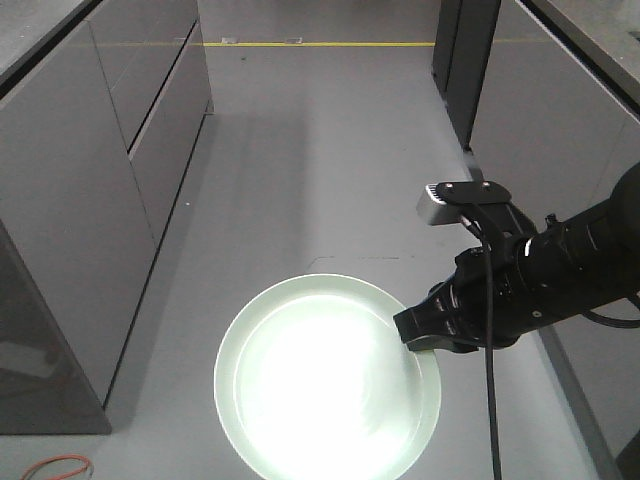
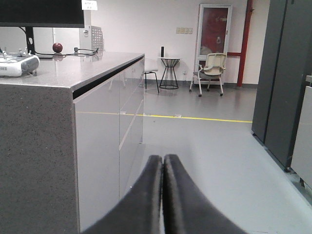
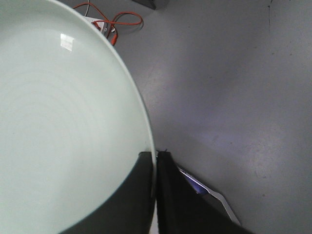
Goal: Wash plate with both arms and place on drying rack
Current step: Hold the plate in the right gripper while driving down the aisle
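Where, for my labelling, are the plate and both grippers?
plate (image 1: 325, 385): front view, centre of its face.
right gripper (image 3: 155, 159): right wrist view, between fingertips clamping the rim.
left gripper (image 2: 163, 163): left wrist view, between touching fingertips.

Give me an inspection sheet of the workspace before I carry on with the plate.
Surface: grey floor under the plate; no sink or table in view.
Job's things: plate held by its rim, face up; drying rack: nothing seen.
Clutter: white device and dark red ball on the counter.
Grippers: right gripper shut on the plate's rim; left gripper shut, empty.
Cables: black cable hanging by the right gripper; orange cable on the floor.
Surroundings: grey cabinets, yellow floor line, chair.
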Controlling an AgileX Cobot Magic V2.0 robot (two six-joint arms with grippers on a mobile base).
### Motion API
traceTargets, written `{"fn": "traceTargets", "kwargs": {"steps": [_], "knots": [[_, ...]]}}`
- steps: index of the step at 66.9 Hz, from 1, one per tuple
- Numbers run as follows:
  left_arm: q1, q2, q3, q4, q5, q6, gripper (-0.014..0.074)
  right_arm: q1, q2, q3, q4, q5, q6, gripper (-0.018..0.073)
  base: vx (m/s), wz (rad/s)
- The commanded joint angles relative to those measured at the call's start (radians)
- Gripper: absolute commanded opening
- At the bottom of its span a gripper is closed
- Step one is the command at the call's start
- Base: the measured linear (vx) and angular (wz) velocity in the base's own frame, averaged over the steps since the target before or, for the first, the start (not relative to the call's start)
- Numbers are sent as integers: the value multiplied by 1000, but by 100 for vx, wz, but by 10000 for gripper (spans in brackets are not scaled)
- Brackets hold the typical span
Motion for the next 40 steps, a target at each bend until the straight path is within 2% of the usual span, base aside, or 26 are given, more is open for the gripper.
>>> {"fn": "traceTargets", "kwargs": {"steps": [1, 40], "knots": [[-3, -14, -27, -1, -75, 1, -6, -2, -32, -26, 34, -22, -4, -1, 14, 2], [-3, -14, -27, -1, -75, 1, -6, -2, -32, -26, 34, -22, -4, -1, 14, 2]]}}
